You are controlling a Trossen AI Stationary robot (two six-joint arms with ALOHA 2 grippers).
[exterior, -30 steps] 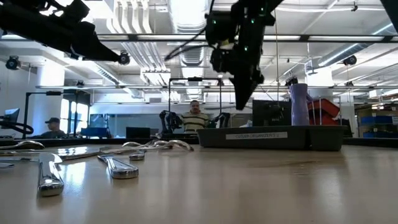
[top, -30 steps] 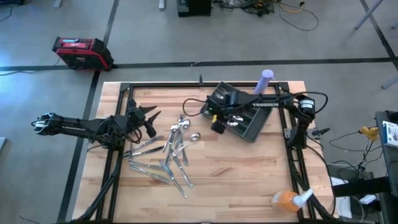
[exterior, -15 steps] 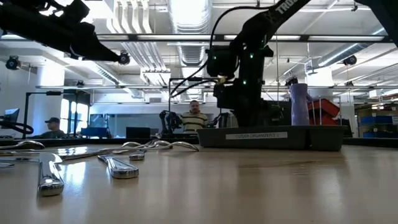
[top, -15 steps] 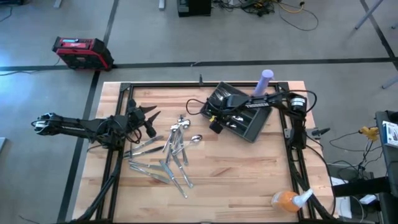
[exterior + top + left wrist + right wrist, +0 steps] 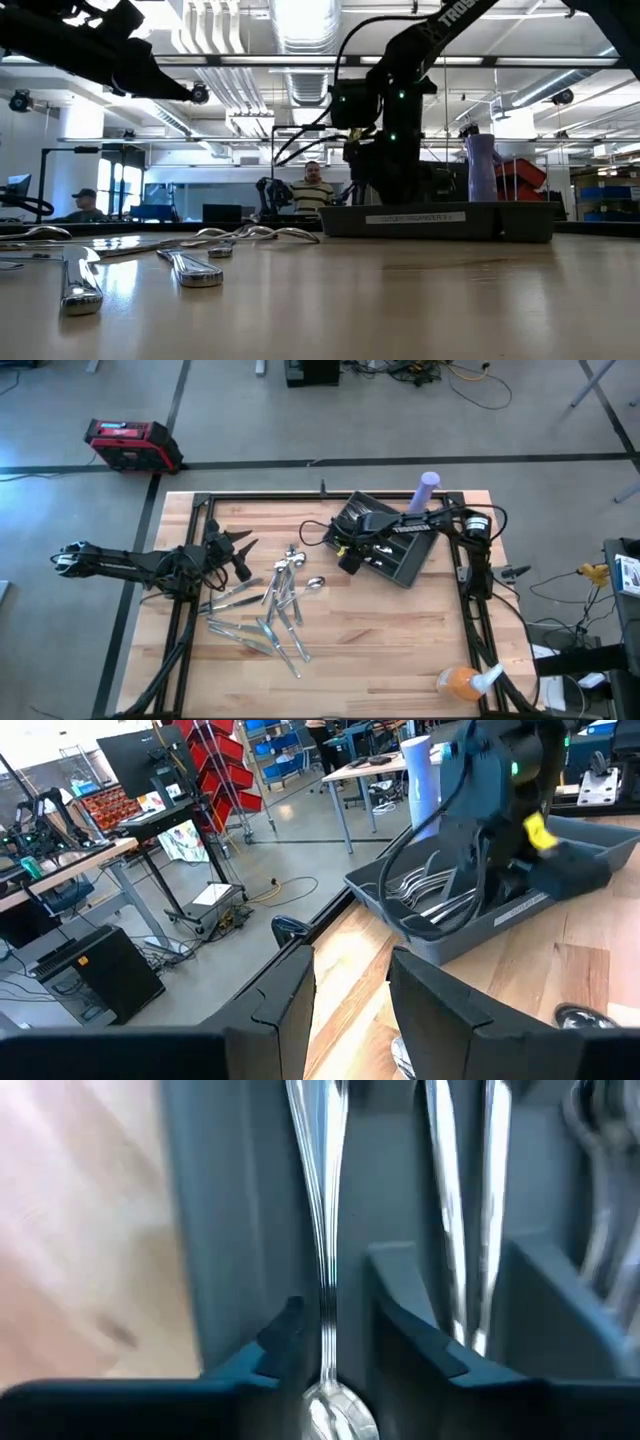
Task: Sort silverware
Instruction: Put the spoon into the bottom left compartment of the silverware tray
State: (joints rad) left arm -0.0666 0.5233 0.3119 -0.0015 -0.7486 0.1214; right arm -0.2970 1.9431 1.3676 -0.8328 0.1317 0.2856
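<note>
Straddling a slim spoon (image 5: pixel 325 1260), the right gripper's (image 5: pixel 330 1345) two dark fingers (image 5: pixel 285 1335) stand slightly parted inside the dark grey tray (image 5: pixel 400 568), with the polished handle running between them and the bowl lying at their base; whether they actually pinch it cannot be told. Grey plastic dividers rise on either side of that slot, and a neighbouring compartment holds two more thin shiny handles (image 5: pixel 465 1210). From above, the right gripper (image 5: pixel 352 555) dips into the tray's end nearest the table's middle, its arm and looping black cables lying across the tray. A lilac bottle (image 5: pixel 426 490) stands just behind the tray. The loose silverware (image 5: pixel 275 605), smooth and mirror-bright, lies scattered in a crossing heap on the pale wooden table (image 5: pixel 400 640), between the tray and the left gripper (image 5: pixel 238 550). That gripper hovers near the table's left edge with its fingers (image 5: pixel 290 990) spread apart and holding nothing. An orange spray bottle (image 5: pixel 462 680) lies at the near right corner.
</note>
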